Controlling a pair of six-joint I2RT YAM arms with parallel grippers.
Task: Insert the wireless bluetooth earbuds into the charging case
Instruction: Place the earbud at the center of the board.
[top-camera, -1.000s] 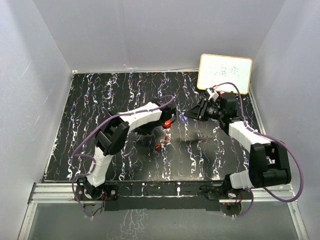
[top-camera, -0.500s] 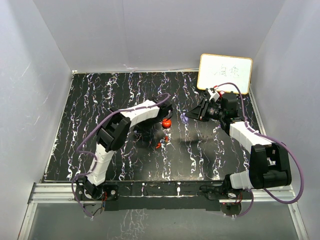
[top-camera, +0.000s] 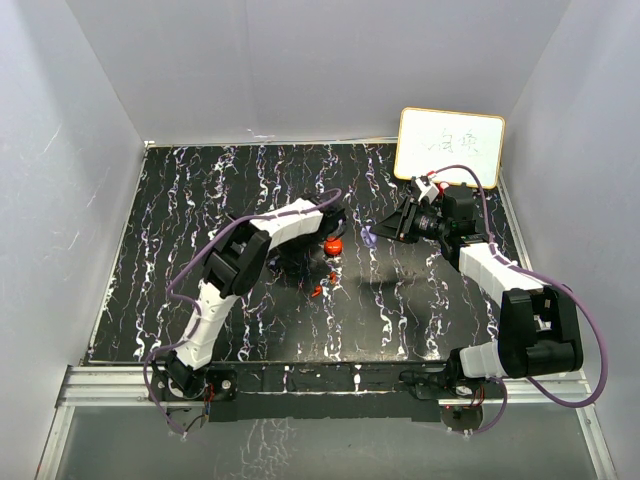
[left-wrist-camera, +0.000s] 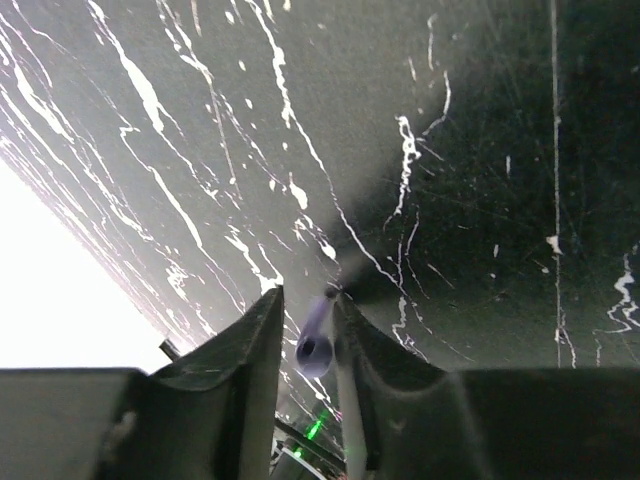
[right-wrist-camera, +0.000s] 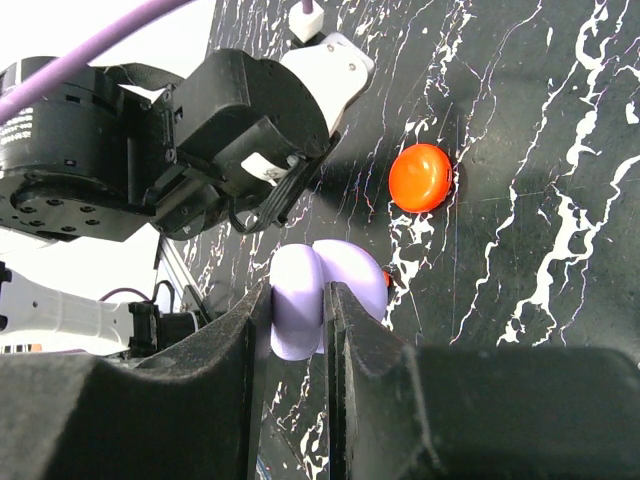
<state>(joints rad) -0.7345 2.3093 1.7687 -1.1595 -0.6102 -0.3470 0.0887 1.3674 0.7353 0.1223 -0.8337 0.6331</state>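
My right gripper (right-wrist-camera: 298, 300) is shut on the lavender charging case (right-wrist-camera: 318, 297), whose two halves stand apart like an open clam; the top view shows this case (top-camera: 369, 237) held above the mat's middle. A lavender earbud (left-wrist-camera: 315, 345) hangs blurred between my left gripper's (left-wrist-camera: 305, 320) fingers, lying against the right finger (left-wrist-camera: 352, 340) with a gap to the other one. From above, the left gripper (top-camera: 333, 224) sits just left of the case. A round red case (top-camera: 333, 245) lies shut on the mat, with two red earbuds (top-camera: 322, 288) nearer to me.
A white board with writing (top-camera: 450, 147) leans at the back right corner. The black, white-veined mat (top-camera: 200, 220) is walled in by grey panels on three sides. The left arm's black wrist (right-wrist-camera: 240, 130) fills the right wrist view's upper left.
The left arm's elbow has swung forward and to the right, and its gripper has drawn slightly back. Its jaws have parted a little around the lavender earbud. The right arm has stayed still.
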